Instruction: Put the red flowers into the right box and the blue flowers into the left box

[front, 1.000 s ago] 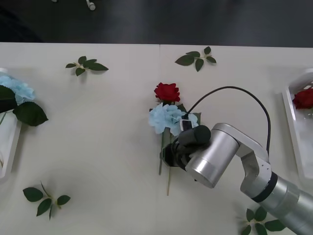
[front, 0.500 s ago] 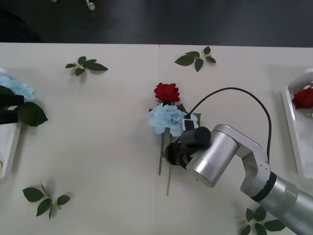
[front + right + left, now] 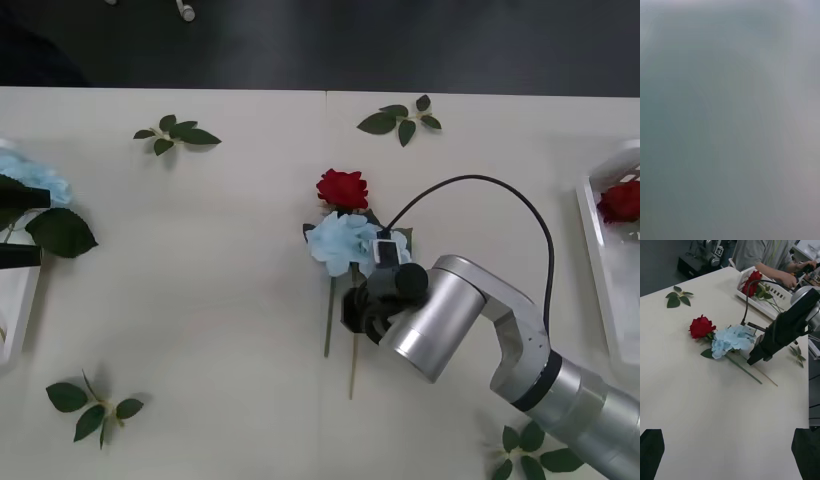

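Shifted slightly right since a second ago, the red rose [image 3: 342,188] and blue hydrangea [image 3: 343,243] lie mid-table, their stems under the right gripper [image 3: 358,312]; whether its jaws are closed cannot be told. At the far left, the left gripper [image 3: 20,226], fingers apart, hovers over blue flowers [image 3: 35,183] at the left box [image 3: 20,305]. More red roses [image 3: 620,202] lie in the right box [image 3: 597,255].

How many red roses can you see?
2 blooms clearly: one red rose at the table's middle, beside the blue flower, and one in the right box. More may hide there.
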